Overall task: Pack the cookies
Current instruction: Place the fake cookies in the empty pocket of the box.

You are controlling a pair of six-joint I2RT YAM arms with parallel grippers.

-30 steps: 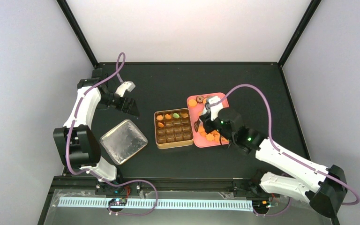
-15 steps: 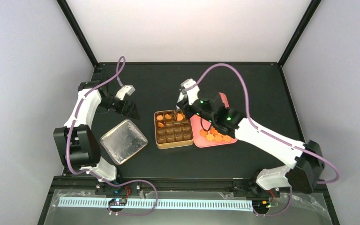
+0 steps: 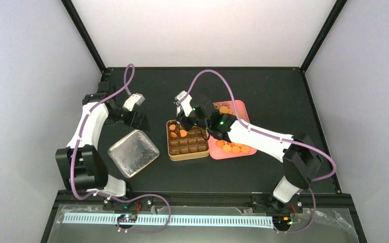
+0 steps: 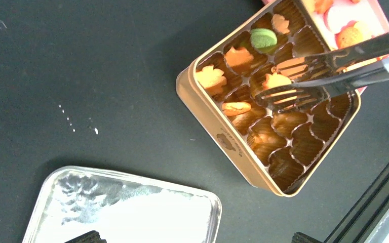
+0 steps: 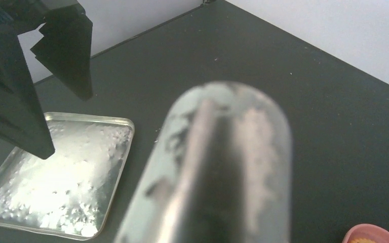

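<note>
The right gripper (image 3: 186,121) reaches over the far left part of a brown tin (image 4: 222,132), clenched on a pair of metal tongs (image 4: 364,48) whose forked tips hang above the tin's middle cells. An orange cookie sits at the tips, though whether it is pinched or lying in its cell is hard to tell. Cookies (image 4: 212,78), several orange and one green, fill cells along the tin's far rows. More lie on a pink tray (image 3: 243,109) just beside the tin's right side. The left gripper (image 3: 141,121) hovers left of the tin, jaws spread wide and empty, near a silver lid (image 3: 133,152) lying on the black table (image 3: 263,91).
</note>
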